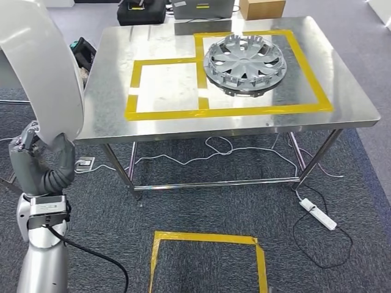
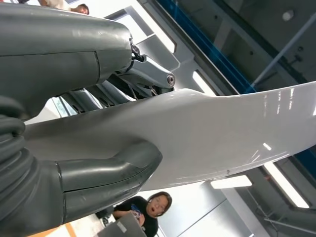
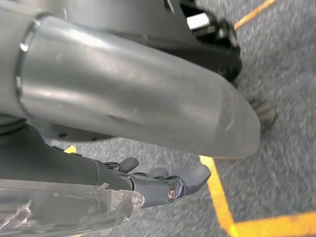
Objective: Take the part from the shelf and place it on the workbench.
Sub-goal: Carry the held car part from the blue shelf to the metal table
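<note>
White part point(image 2: 209, 133) in left robot hand point(image 2: 93, 123) (one hubcap point(image 1: 245, 64) on workbench point(image 1: 115, 49))

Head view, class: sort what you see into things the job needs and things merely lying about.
Job:
white part, gripped by the left hand
workbench
yellow tape outlines on the workbench

Lying about:
hubcap
power strip
cardboard box
black case

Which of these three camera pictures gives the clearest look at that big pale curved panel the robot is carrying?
The left wrist view: the glossy pale grey curved panel stretches across the picture, gripped by the left hand. The head view catches just one rounded end at the picture's edge. The right wrist view looks at carpet and yellow tape.
</note>
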`<state>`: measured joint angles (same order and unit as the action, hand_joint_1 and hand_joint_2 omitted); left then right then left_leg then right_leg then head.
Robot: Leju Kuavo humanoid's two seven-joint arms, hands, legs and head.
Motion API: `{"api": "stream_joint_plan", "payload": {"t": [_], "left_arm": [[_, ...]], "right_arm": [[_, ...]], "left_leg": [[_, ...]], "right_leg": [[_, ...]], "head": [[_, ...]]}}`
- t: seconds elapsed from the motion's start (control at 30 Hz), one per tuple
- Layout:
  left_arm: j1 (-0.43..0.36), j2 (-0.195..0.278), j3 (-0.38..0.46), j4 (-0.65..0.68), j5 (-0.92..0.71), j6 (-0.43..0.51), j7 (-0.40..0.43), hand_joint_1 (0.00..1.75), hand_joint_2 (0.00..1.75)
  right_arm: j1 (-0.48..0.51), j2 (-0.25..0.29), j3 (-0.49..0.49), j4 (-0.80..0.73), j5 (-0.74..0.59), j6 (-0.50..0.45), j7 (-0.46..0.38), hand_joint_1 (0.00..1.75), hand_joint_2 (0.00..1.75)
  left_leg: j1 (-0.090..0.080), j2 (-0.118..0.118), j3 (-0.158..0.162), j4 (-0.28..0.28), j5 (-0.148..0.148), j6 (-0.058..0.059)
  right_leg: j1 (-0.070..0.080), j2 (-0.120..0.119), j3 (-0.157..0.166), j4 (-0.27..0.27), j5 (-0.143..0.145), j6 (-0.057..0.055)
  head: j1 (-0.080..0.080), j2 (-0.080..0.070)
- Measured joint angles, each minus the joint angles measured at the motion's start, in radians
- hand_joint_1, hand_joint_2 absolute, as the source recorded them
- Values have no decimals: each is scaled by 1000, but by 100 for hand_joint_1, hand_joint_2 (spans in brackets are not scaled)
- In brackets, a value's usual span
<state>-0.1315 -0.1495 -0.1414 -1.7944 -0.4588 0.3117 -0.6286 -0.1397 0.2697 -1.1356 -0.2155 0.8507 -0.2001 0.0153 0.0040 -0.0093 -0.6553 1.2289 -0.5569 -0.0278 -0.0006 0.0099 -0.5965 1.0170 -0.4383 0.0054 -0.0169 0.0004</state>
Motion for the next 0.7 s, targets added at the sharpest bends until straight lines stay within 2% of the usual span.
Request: {"api": "stream_joint_plan", "payload": {"t": [0.03, 0.07, 0.1, 0.13, 0.17, 0.2, 0.23, 0.27, 0.3, 0.37, 0.4, 0.43, 0.53, 0.57, 0.6, 0.63, 0.7], "left_arm": [[0, 0, 0, 3, 1, 1, 0, 175, 175], [0, 0, 0, 6, 1, 3, 0, 175, 175], [0, 0, 0, 9, 2, 5, 0, 175, 175], [0, 1, 0, 11, 3, 7, 0, 175, 175], [1, 1, 0, 13, 5, 10, 0, 175, 175], [1, 2, 0, 15, 6, 11, 0, 175, 175], [2, 2, 0, 17, 7, 13, 0, 175, 175], [3, 2, 0, 18, 8, 13, 0, 175, 175], [4, 3, 1, 20, 8, 13, 0, 175, 175], [7, 3, 2, 21, 8, 14, 0, 175, 175], [7, 3, 3, 21, 8, 15, 0, 175, 175], [7, 3, 3, 21, 8, 15, 0, 175, 175], [9, 3, 3, 22, 8, 15, 0, 175, 175], [10, 3, 4, 23, 8, 15, 0, 175, 175], [11, 3, 4, 23, 8, 15, 0, 175, 175], [11, 3, 4, 24, 8, 15, 0, 175, 175], [10, 3, 5, 25, 9, 15, 0, 175, 175]], "right_arm": [[0, 0, 0, 0, 0, 1, 0, 0, 0], [1, 0, 0, 0, 0, 1, 0, 0, 0], [1, 0, 0, 0, 0, 1, -1, 0, 0], [1, 0, 0, 0, 0, 0, -2, 0, 0], [1, 0, 0, 0, 1, 0, -3, 0, 0], [1, 0, 0, 0, 1, -1, -4, 0, 0], [1, 0, 0, 0, 2, -2, -4, 0, 0], [1, 0, 0, 0, 3, -2, -4, 0, 0], [0, 0, 0, 0, 4, -2, -4, 0, 0], [0, 0, 0, 0, 7, -2, -3, 0, 0], [0, 0, 0, 0, 8, -2, -3, 0, 0], [0, 0, 0, 0, 8, -2, -3, 0, 0], [-1, 0, 1, 0, 8, -2, -3, 0, 0], [1, 0, 1, 0, 9, -2, -2, 0, 0], [2, 0, 0, 0, 9, -2, -1, 0, 0], [3, 0, 0, 0, 9, -2, 0, 0, 0], [3, 0, 1, 0, 9, -1, 0, 0, 0]], "left_leg": [[1, 0, -34, 37, -20, -3], [2, 0, -55, 48, -23, -5], [3, 0, -60, 27, -2, -5], [4, 1, -50, -23, 40, -5], [5, 2, -31, -88, 95, -5], [5, 4, -13, -149, 129, -3], [4, 6, 0, -191, 148, 1], [4, 7, 7, -213, 151, 7], [3, 7, 9, -218, 139, 16], [4, 4, 22, -218, 139, 33], [5, 3, 31, -218, 137, 40], [5, 3, 40, -218, 136, 46], [4, 2, 55, -217, 119, 51], [4, 1, 62, -217, 112, 51], [4, 0, 73, -217, 103, 50], [4, -1, 86, -217, 93, 49], [3, -2, 114, -217, 72, 43]], "right_leg": [[0, 1, 7, 0, -7, -1], [0, 2, 16, 0, -14, -1], [-1, 4, 27, 0, -22, 0], [-2, 5, 39, 0, -31, 2], [-2, 6, 49, 0, -40, 5], [-2, 6, 59, 1, -50, 10], [-1, 6, 63, 1, -60, 16], [1, 6, 69, 3, -66, 23], [2, 5, 76, 5, -71, 30], [1, 2, 87, 12, -82, 42], [1, 0, 81, 29, -95, 47], [0, -1, 60, 68, -114, 51], [-1, -2, -62, 250, -183, 58], [-1, -2, -92, 278, -188, 59], [-1, -2, -105, 268, -172, 59], [-1, -2, -99, 222, -135, 57], [0, -3, -67, 92, -35, 50]], "head": [[0, 0], [0, 0], [0, 0], [0, 0], [0, 0], [0, 0], [0, 0], [0, 0], [-1, 0], [-1, 0], [2, 0], [4, 0], [9, 0], [10, 0], [10, 0], [11, 0], [10, 0]]}}
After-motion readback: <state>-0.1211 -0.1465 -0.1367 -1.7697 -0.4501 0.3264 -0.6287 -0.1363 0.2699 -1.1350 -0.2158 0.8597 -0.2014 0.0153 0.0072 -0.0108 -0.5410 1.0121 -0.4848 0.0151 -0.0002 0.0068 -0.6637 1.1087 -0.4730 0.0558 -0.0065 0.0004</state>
